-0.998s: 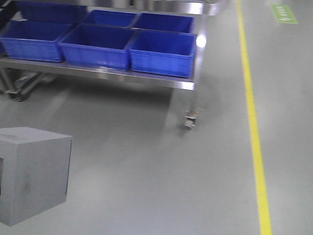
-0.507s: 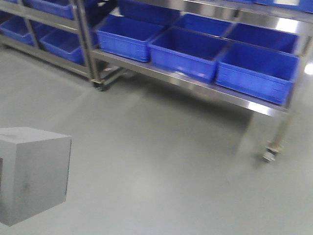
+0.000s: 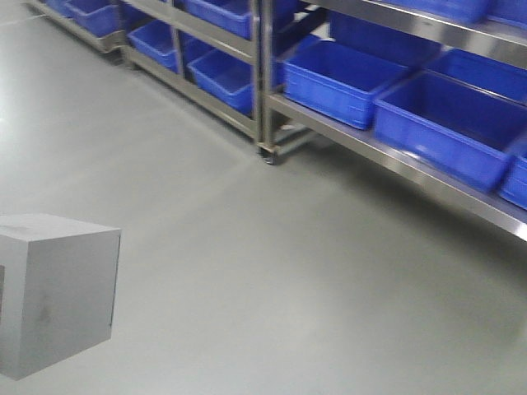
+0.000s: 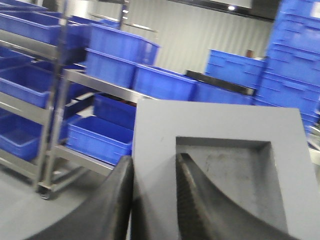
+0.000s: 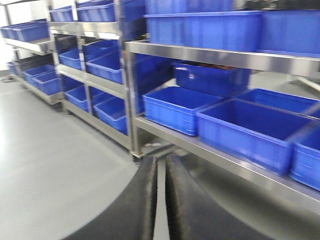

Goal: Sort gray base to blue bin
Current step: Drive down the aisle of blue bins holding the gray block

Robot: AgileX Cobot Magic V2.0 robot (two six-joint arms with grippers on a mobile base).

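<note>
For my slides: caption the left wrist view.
The left jaws pinch a wall of the gray base beside its recess; blue bins line steel racks behind.

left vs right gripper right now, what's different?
The left gripper is shut on the gray base, one jaw inside its recess and one outside the wall; the right gripper holds nothing. Left jaws are separated by that wall; right jaws are nearly touching. Both have dark, curved jaws.

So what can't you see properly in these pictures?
Front view: the gray base is cut off by the left edge.
Left wrist view: the left fingers cover part of the base, and the bottom edge cuts off the rest.
Blue bins: blurred, with their insides partly hidden by their own walls.
</note>
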